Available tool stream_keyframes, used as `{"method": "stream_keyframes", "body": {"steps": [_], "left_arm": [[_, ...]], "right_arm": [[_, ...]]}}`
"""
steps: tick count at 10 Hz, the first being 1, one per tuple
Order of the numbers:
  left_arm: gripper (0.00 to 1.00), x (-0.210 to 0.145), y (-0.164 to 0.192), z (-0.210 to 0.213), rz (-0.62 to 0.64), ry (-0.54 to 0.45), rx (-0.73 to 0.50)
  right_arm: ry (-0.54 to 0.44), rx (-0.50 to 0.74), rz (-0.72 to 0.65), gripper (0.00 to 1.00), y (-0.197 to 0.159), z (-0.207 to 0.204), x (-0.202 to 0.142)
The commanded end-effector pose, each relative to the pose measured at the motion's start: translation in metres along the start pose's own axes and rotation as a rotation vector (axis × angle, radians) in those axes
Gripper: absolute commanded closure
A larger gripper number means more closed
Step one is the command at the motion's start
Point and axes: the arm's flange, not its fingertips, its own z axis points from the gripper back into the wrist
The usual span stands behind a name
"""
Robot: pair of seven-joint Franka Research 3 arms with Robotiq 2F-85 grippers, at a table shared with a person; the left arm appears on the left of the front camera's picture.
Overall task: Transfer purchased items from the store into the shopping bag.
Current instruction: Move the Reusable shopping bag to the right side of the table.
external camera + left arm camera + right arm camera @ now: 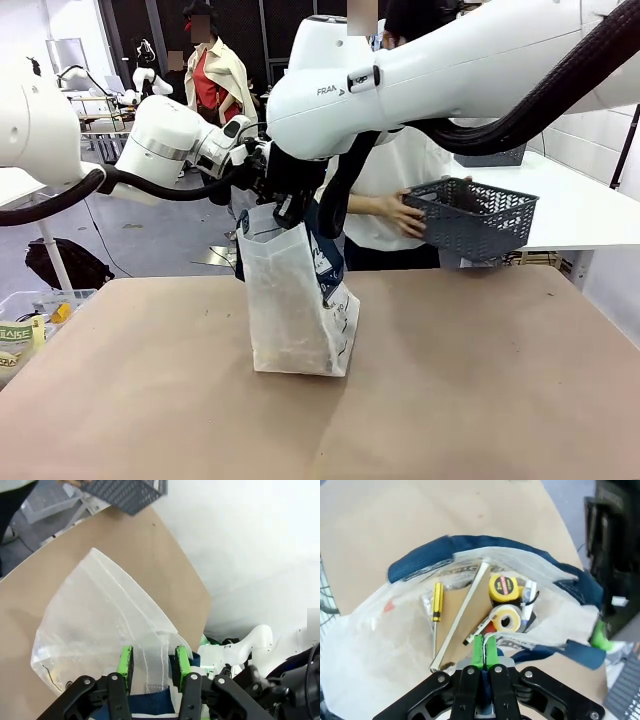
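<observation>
both tools are up at the mouth of the shopping bag [295, 300], which stands upright in the middle of the counter [480, 380]. right tool [484, 652] is pinched tight on the near rim of the bag, green pads flat together with a sliver of plastic between them, low centre of its wrist view. left tool [154, 664] has its pads either side of a fold of the clear plastic and the navy strap, bottom centre of its wrist view. looks like contact, but i can't tell if it's actually clamping or just sitting around it.

progress-wise i'd say it's pretty far along. looking down into the bag from the right wrist there's already a yellow-handled screwdriver [436, 605], a flat brown card [462, 615], a yellow tape measure [502, 586] and a roll of tape [506, 620]. the person at the far side has a hand [400, 213] on a dark grey basket [472, 215], upper right of the front view; can't see if anything's left in it. so maybe just holding the bag open, or finishing.

readable stuff: "2m" on the tape measure, "fr" something on the big arm [430, 70], "ake" on a packet [15, 335] at the far left edge.
</observation>
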Motion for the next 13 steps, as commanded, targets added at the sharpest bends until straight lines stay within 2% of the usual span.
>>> {"method": "stream_keyframes", "body": {"steps": [1,5,8,10,13], "left_arm": [[0.55,0.005,0.004,0.003,-0.022,0.003,-0.038],[0.55,0.011,0.009,-0.003,-0.036,0.068,-0.135],[0.55,0.012,0.013,-0.001,-0.103,0.109,-0.312],[0.55,0.012,0.015,0.001,-0.102,0.095,-0.338],[0.55,0.012,0.013,0.0,-0.136,0.145,-0.364]], "right_arm": [[0.027,0.007,0.065,1.0,0.002,-0.001,0.02],[0.042,0.009,0.085,1.0,0.005,-0.004,0.027],[0.038,0.008,0.085,1.0,0.006,-0.005,0.028],[0.039,0.008,0.082,1.0,0.006,-0.005,0.028],[0.038,0.008,0.08,1.0,0.005,-0.005,0.029]]}}
